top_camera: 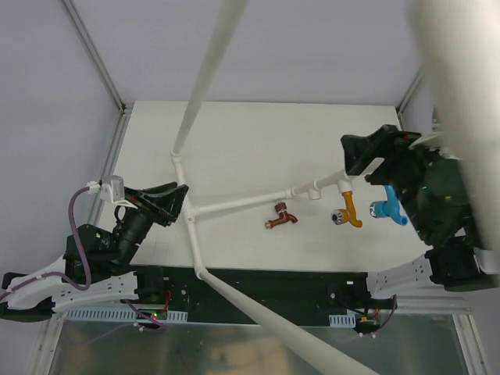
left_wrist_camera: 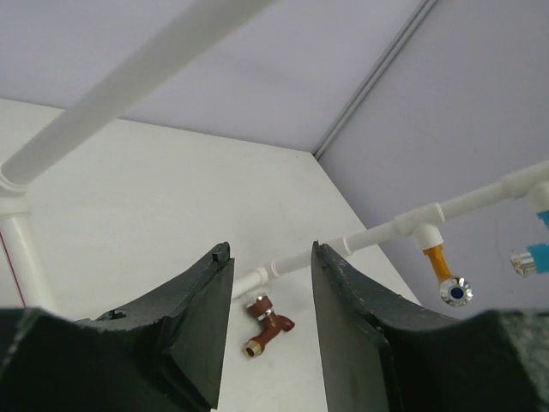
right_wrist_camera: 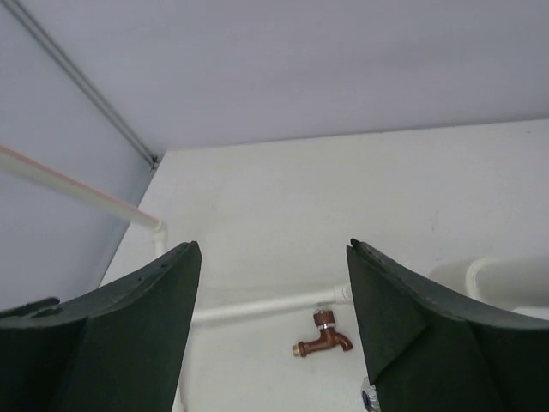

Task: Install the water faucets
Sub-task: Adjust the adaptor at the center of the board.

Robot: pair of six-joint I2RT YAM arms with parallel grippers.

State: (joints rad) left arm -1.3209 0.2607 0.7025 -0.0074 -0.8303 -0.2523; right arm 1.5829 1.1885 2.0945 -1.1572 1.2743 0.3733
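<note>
Matte white table is filling the centre of the top view. Smooth round white pipe frame is crossing it. Black wedge-fingered left gripper is sitting lower left, jaws apart, empty. Right gripper is hovering at right, jaws apart, empty. Glossy brown faucet is lying loose at centre, just below the pipe. Orange faucet is hanging from a tee, silver end down. Blue faucet is sitting just right of it.

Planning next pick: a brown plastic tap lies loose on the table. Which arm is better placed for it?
Probably left: the left tool, open, frames the brown plastic tap with nothing between. The right tool, also open, sits beyond the white pipe and orange plastic tap.
</note>
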